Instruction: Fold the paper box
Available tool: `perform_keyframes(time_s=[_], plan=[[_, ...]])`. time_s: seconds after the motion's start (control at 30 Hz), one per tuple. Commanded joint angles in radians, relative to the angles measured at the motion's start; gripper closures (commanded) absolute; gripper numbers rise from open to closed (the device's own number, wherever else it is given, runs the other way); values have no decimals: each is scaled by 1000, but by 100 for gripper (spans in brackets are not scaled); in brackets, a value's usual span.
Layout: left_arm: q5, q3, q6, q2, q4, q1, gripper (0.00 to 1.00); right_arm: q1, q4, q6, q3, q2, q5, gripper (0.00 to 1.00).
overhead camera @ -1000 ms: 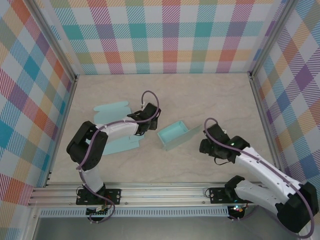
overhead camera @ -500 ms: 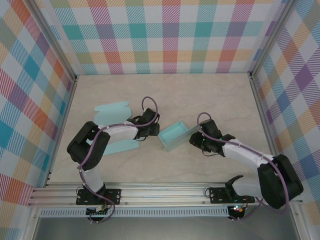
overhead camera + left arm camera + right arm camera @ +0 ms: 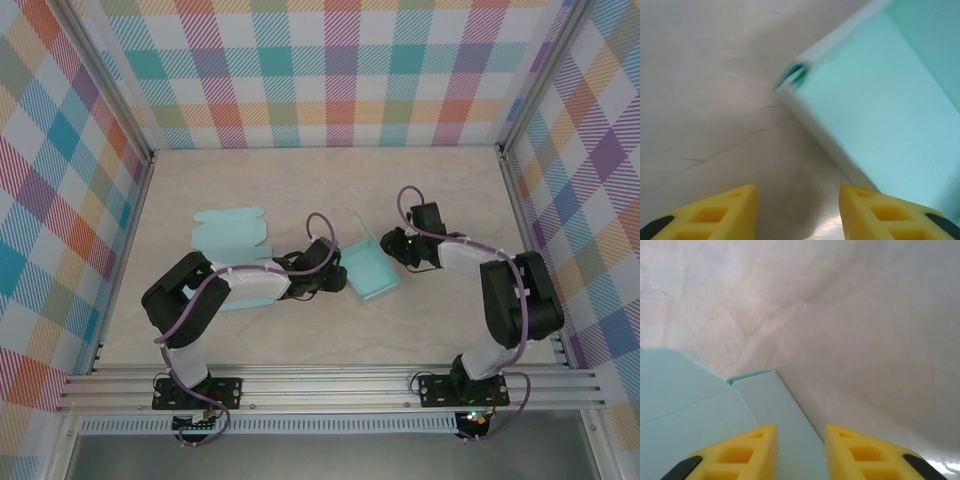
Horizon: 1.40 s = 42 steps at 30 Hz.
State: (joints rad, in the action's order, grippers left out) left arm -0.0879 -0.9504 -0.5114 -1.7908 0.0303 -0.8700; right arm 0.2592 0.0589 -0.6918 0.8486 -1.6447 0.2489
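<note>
Beige table (image 3: 330, 185) inside plaid walls (image 3: 340, 70). A teal paper box (image 3: 372, 272) sits mid-table; left gripper (image 3: 337, 280) released beside its left wall, right gripper (image 3: 393, 246) over its right flap, grip unclear

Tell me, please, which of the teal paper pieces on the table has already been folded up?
The teal box at mid-table: its walls stand up, while the scalloped sheet to its left lies flat.

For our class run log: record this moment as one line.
teal paper box: on table, between arms | left gripper: jaws apart, facing box corner | right gripper: jaws apart, above box flap
</note>
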Motion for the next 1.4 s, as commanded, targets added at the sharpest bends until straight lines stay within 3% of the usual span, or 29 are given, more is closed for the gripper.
perform_keyframes(time_s=[0.0,0.2,0.37,0.47,0.63,0.73,0.8,1.1,1.37], plan=[[17,-19,-46,-18,93,-49,54,-29,53,83,91,-49,66,69],[-105,45,7,103,126,-75,55,-112,222,174,167,-21,5,65],[-298,3,233,209,-46,-61,46,-128,396,219,149,123,-197,56],[-319,-53,396,193,-104,-41,38,-127,483,212,119,235,-293,50],[-256,-172,572,83,-169,-24,36,-128,607,183,62,435,-396,34],[-256,-246,621,-2,-197,-24,38,-127,672,179,46,545,-408,23],[-270,-278,647,-43,-198,-24,38,-127,711,178,43,604,-410,21],[-335,-367,721,-159,-229,-24,43,-128,810,164,49,769,-369,17],[-347,-403,742,-209,-268,-23,50,-127,821,161,56,808,-353,16]])
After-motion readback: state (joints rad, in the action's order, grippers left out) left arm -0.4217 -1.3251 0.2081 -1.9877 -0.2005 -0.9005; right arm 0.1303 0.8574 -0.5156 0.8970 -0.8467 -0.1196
